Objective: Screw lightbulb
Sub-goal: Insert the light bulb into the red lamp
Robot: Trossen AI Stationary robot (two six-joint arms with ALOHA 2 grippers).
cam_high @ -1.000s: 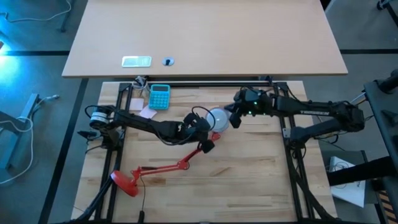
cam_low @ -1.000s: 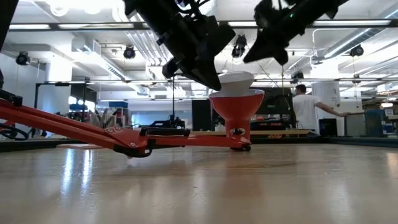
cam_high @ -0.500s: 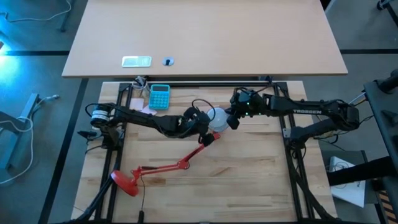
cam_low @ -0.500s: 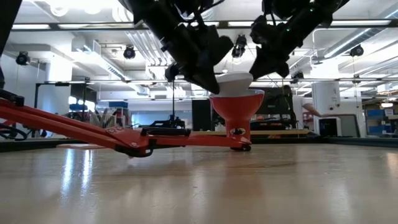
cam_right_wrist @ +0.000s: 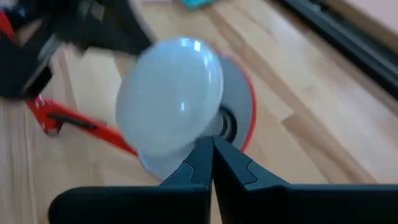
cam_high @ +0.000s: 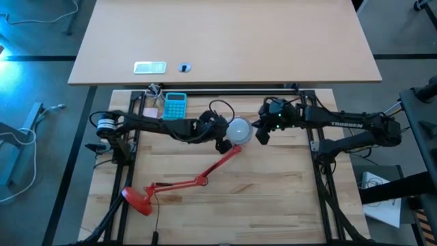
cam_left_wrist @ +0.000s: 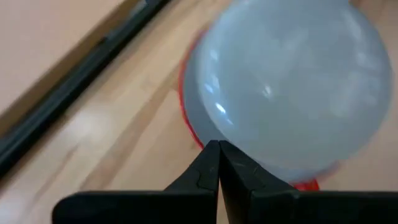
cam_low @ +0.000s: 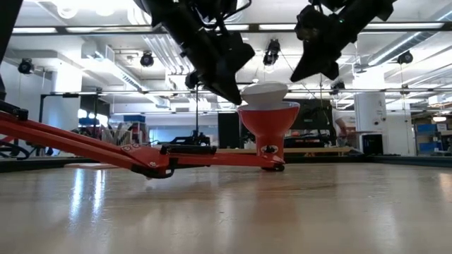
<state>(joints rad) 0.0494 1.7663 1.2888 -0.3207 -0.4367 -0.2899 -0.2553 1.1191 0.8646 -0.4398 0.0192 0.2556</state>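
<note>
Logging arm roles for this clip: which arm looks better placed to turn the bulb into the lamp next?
Probably the left. The left gripper sits shut right beside the lightbulb resting in the red shade; the right gripper, also shut, stands slightly clear.

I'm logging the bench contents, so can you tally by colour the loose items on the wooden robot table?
White: 1, the lightbulb
Red: 1, the desk lamp
Teal: 1, the calculator
Pink: 2, paper notes
Total: 5
</note>
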